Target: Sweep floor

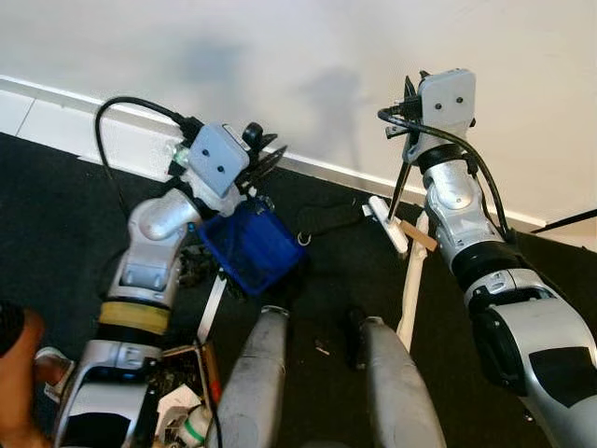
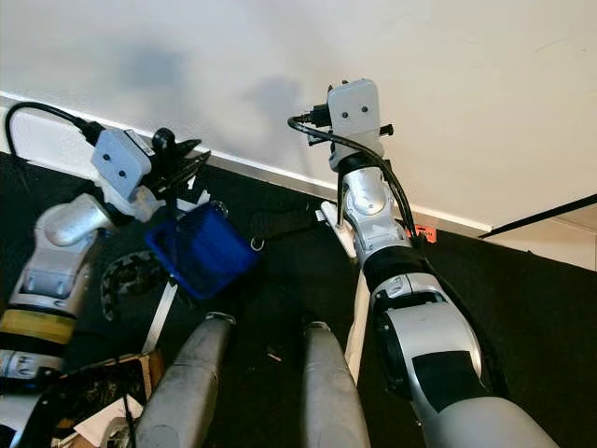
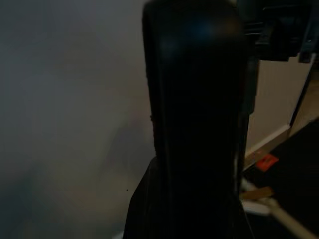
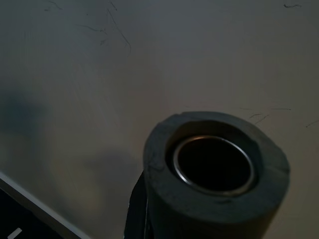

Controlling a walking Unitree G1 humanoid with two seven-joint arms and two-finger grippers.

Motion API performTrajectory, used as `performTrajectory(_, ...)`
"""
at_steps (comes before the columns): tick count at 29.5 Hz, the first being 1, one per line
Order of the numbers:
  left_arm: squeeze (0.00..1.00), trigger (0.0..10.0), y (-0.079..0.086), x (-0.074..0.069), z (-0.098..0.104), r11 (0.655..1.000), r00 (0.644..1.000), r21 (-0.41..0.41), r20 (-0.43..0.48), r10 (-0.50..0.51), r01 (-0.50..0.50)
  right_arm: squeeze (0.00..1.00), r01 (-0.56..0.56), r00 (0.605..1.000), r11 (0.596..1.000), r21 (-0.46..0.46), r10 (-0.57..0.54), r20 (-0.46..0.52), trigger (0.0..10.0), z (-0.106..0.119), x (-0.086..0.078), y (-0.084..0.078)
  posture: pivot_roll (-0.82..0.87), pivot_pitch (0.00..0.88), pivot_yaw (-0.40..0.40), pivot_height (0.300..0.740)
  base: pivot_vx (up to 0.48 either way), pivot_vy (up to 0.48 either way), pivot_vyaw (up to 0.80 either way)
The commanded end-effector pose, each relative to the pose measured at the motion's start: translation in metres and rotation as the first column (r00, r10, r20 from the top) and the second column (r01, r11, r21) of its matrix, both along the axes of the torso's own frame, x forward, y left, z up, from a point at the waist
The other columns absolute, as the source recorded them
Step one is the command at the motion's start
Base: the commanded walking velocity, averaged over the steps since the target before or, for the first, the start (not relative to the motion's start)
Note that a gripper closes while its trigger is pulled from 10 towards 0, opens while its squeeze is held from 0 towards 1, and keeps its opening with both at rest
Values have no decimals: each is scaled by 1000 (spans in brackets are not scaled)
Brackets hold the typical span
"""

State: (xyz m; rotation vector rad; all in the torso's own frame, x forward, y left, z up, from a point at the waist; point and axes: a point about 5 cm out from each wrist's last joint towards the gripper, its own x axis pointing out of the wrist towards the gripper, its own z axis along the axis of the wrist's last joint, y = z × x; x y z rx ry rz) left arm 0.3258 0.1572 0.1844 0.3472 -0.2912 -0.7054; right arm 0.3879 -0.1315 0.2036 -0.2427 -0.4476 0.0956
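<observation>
Right wrist view: right end effector [image 4: 149, 209] grips broom handle [image 4: 216, 172].

The left gripper [image 1: 261, 154] is raised before the wall [image 1: 308, 65], with the dustpan [image 1: 252, 245] hanging just below its fingers. The right gripper [image 1: 410, 103] is up by the wall too, the broom pole [image 1: 409, 289] running down beneath it to the floor [image 1: 56, 205]. A strap [image 1: 326, 222] lies between them.

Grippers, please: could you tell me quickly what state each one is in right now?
Left gripper: shut on the blue dustpan's handle.
Right gripper: shut on the broom handle.
</observation>
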Motion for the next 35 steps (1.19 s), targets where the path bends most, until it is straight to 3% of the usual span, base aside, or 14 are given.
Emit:
performTrajectory(1,0,10000,-4,-3,-12,1000,1000,-25,-25,-18,17,0,11,1000,1000,6,-11,23,10000,1,-2,-7,119,411,-47,740,0,0,0)
performTrajectory(6,0,10000,-3,-2,-32,999,999,34,-49,8,-6,0,31,999,999,27,-32,36,10000,1,-2,-13,121,400,-48,740,0,0,0)
performTrajectory(15,0,10000,-1,-1,-32,999,998,-1,-34,54,-54,0,73,997,983,167,-79,27,10000,0,-2,-25,174,425,-45,740,0,0,0)
performTrajectory(19,0,10000,-3,1,-26,995,995,-27,13,99,-99,0,24,999,972,235,-30,22,10000,4,1,-18,206,443,-46,740,0,0,0)
performTrajectory(22,0,10000,-7,2,-20,989,987,-41,68,142,-140,0,-95,995,969,227,90,31,10000,7,2,1,227,469,-53,740,0,0,0)
performTrajectory(30,0,10000,-8,1,-13,983,976,-60,118,182,-176,0,-188,982,959,211,187,26,10000,6,1,15,246,504,-62,740,0,0,0)
performTrajectory(35,0,10000,-12,-1,-2,969,954,-107,182,238,-221,0,-317,947,925,210,322,13,10000,6,0,28,261,525,-60,740,0,0,0)
